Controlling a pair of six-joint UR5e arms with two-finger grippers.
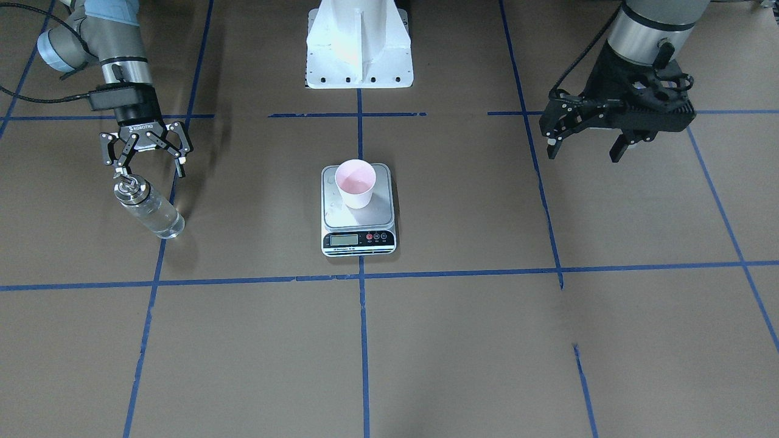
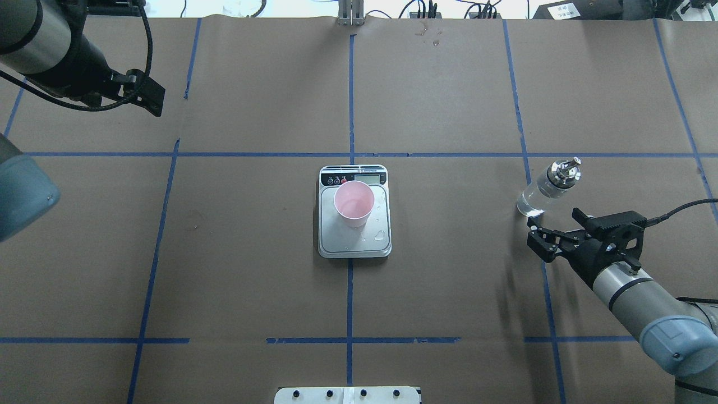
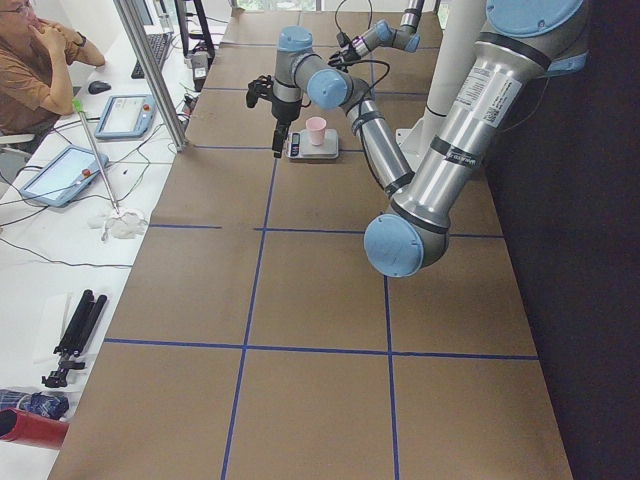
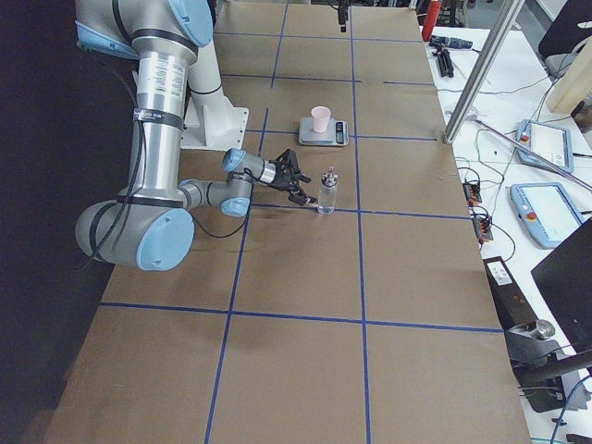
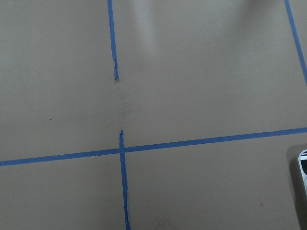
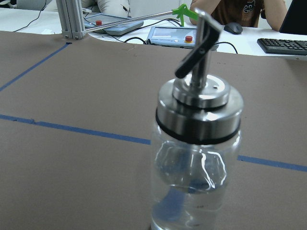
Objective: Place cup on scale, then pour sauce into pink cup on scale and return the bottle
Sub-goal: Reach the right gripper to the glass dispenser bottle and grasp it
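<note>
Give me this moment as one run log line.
cup: upright on scale | bottle: upright, ungripped | right gripper: open, beside bottle | left gripper: open, empty, away from scale

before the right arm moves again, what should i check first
1. Small pale pink tapered cup upright on the flat silver-grey digital scale: ok.
2. Clear glass bottle with a silver metal cap standing upright, apart from the scale: ok.
3. Right gripper beside the bottle with jaws open, not touching it: ok.
4. Left gripper held well off to the side of the scale, jaws open: ok.
5. Scale platform dry: not ok, droplets lie on it near the cup.
6. Cup's fill level: cannot tell.
</note>
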